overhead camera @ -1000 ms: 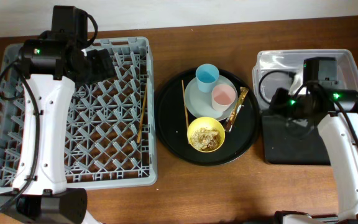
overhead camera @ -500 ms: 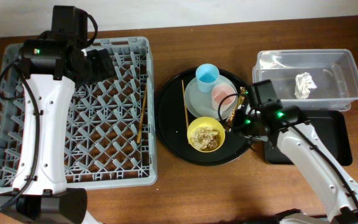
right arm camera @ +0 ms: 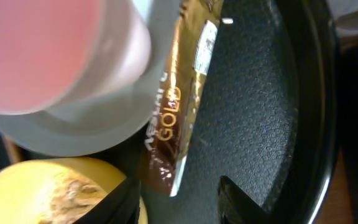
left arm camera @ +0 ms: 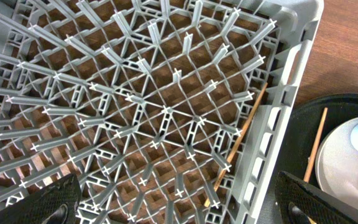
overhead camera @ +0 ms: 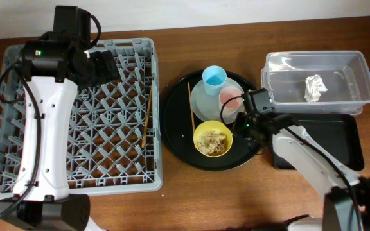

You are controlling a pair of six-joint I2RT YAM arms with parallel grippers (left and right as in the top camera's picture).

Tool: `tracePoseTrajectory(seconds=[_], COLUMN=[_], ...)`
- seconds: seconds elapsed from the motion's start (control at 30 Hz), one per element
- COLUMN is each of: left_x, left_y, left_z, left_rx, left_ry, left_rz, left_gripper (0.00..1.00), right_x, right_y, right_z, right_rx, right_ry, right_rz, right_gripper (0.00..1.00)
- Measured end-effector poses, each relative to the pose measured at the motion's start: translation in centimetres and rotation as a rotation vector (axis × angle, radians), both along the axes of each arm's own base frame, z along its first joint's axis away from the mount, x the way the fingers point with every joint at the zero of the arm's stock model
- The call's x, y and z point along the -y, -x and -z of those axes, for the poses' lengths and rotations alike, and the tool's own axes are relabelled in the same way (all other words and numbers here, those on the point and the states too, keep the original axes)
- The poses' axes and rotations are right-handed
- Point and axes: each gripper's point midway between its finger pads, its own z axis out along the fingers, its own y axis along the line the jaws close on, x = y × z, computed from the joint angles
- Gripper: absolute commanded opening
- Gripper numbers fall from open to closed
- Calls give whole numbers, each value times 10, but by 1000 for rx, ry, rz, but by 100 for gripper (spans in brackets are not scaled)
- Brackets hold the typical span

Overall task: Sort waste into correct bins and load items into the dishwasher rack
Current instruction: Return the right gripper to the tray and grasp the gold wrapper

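My right gripper (overhead camera: 241, 122) hangs low over the round black tray, open. In the right wrist view its fingers (right arm camera: 126, 202) stand either side of the near end of the brown-and-gold wrapper (right arm camera: 176, 106), apart from it. The wrapper lies beside the pale grey plate (right arm camera: 104, 124) that carries the pink cup (right arm camera: 48, 50). The yellow bowl (overhead camera: 212, 138) holds beige scraps. A crumpled white napkin (overhead camera: 313, 86) lies in the clear tub (overhead camera: 358, 70). My left gripper (overhead camera: 103, 64) hovers open over the grey rack (overhead camera: 76, 183), where one chopstick (left arm camera: 238, 140) lies.
The other chopstick (overhead camera: 190, 109) lies on the round black tray (overhead camera: 172, 128), left of the plate. A light blue cup (overhead camera: 214, 77) stands at the plate's far edge. The shallow black rectangular tray (overhead camera: 329, 141) sits in front of the tub, partly under my right arm.
My right arm swung left from the tub and rectangular tray to the round tray, and its jaws opened. The napkin now shows in the tub. The left arm stayed still.
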Motion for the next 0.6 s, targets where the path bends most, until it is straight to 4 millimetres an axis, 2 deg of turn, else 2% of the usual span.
tracePoseTrajectory(seconds=[0.33,0.4,0.43,0.47,0.6], left_x=[0,0,0,0,0], left_y=[0,0,0,0,0], left_z=[0,0,0,0,0], left_rx=[0,0,0,0,0], left_ry=[0,0,0,0,0], left_rz=[0,1,0,0,1], left_gripper=[99,99,99,99,99], right_x=[0,0,0,0,1], right_y=[-2,-2,-1,-1,2], right_z=[37,44,46,48,49], right_rx=[-72,-85,-92,-96,-110], right_ry=[23,26,27,28,28], right_rz=[2,2,5,4,14], right_gripper=[41,23,9,4,4])
